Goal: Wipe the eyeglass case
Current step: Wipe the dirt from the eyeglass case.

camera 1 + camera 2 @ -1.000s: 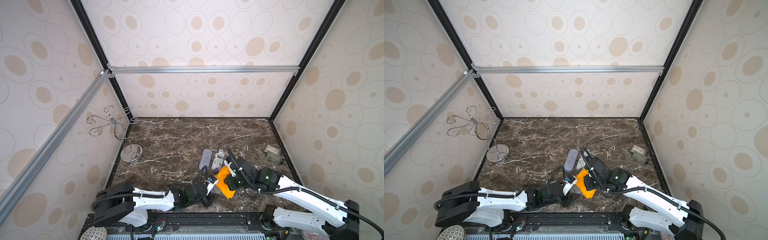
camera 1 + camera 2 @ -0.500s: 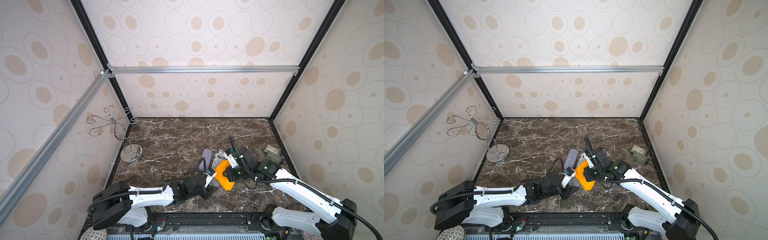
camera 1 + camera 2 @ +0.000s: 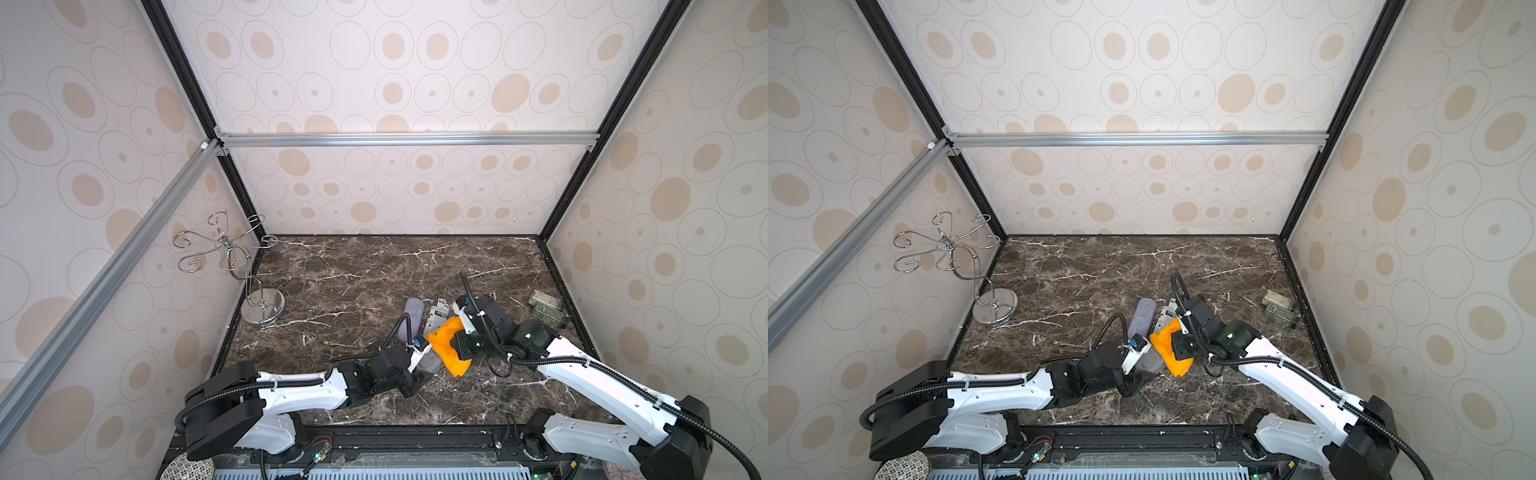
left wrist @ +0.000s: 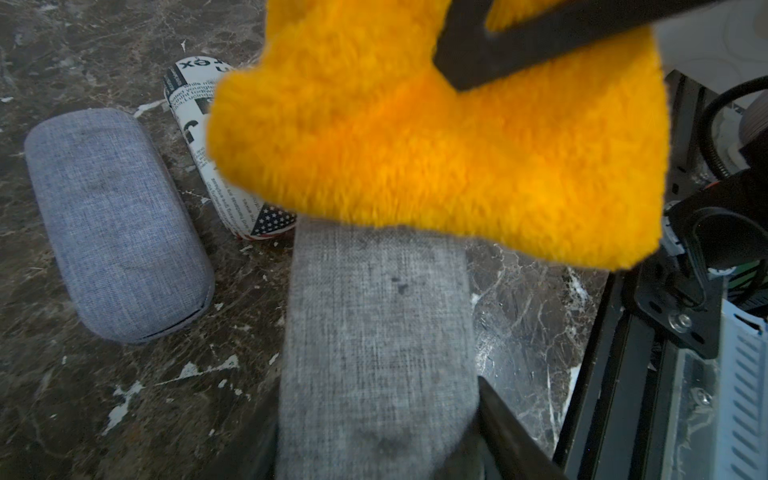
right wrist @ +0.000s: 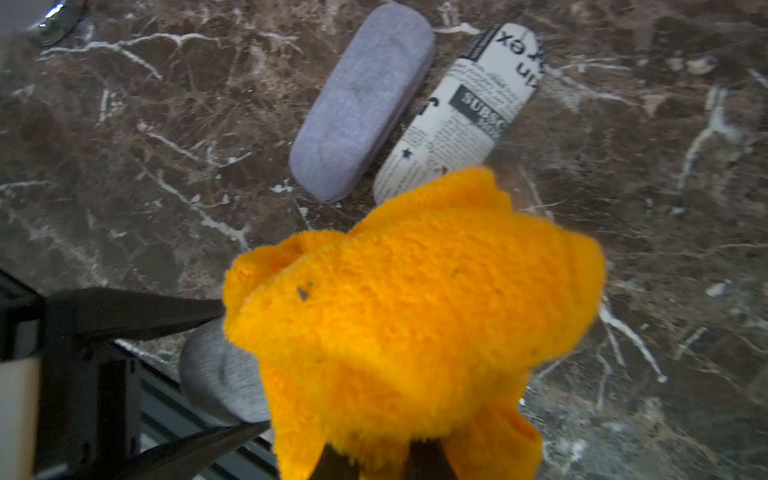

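My left gripper (image 4: 376,436) is shut on the near end of a grey fabric eyeglass case (image 4: 374,332), holding it just above the marble near the front middle. An orange fluffy cloth (image 4: 436,145) lies over the case's far end. My right gripper (image 5: 382,461) is shut on that cloth (image 5: 415,311), with the case (image 5: 220,374) showing beside it. In both top views the cloth (image 3: 446,345) (image 3: 1171,347) covers part of the held case (image 3: 430,362) (image 3: 1148,361), between the left gripper (image 3: 419,365) and the right gripper (image 3: 461,336).
A blue-grey case (image 3: 411,316) and a newspaper-print case (image 3: 438,318) lie side by side on the marble just behind the cloth. A wire stand (image 3: 232,266) on a round base stands at the left wall. Small boxes (image 3: 546,309) sit by the right wall.
Both grippers have moved a little away from the front edge. The orange cloth has slid along the grey case toward its far end.
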You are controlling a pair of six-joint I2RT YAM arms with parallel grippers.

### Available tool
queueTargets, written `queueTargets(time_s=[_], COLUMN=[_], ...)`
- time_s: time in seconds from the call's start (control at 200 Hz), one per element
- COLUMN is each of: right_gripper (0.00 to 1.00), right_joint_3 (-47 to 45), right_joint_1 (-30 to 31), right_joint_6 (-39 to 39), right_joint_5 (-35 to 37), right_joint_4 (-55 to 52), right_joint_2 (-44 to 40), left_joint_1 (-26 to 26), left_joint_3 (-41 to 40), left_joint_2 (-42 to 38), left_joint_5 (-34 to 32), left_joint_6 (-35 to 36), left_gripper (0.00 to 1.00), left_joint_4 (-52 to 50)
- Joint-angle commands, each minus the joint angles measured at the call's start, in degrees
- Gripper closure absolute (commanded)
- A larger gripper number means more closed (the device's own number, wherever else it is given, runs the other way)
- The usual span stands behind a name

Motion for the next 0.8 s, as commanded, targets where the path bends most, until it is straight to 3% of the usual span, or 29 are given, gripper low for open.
queueTargets(time_s=[0.0,0.065,0.19,0.38,0.475,0.56,0.795], right_gripper=[1.0,1.0,1.0,1.0,1.0,1.0,1.0], right_joint_3=[1.74,1.47,2.71,0.84,-0.59,-1.34,-2.04], right_joint_1=[-0.08,2.39,7.59,4.5,0.04,-0.21,1.63], right_joint_6=[-2.35,-2.62,-1.83,1.64,1.5,0.23,-3.87], right_joint_5=[-3.25,-8.32,-8.14,-1.56,-0.89,1.16,-7.46], right_joint_4=[-2.48,0.74,1.29,-0.67,-1.96,-2.6,-3.29], right_joint_2=[-0.24,0.44,3.83,2.91,-0.7,-4.22,-8.49], left_joint_1=[0.33,0.33,0.5,2.81,4.67,6.11,11.92], left_joint_3=[2.13,2.24,2.58,1.54,0.23,0.25,-0.96], left_joint_2=[-2.19,-1.85,-1.14,-2.18,-3.81,-4.22,-4.37], left_joint_5=[-0.54,-0.56,0.05,3.76,7.67,10.15,15.46], left_joint_6=[2.41,2.5,2.13,0.92,-0.53,-1.99,-6.63], left_gripper=[0.6,0.6,0.6,0.6,0.6,0.6,0.6], left_joint_4=[1.04,1.37,1.72,0.71,1.55,0.81,1.72])
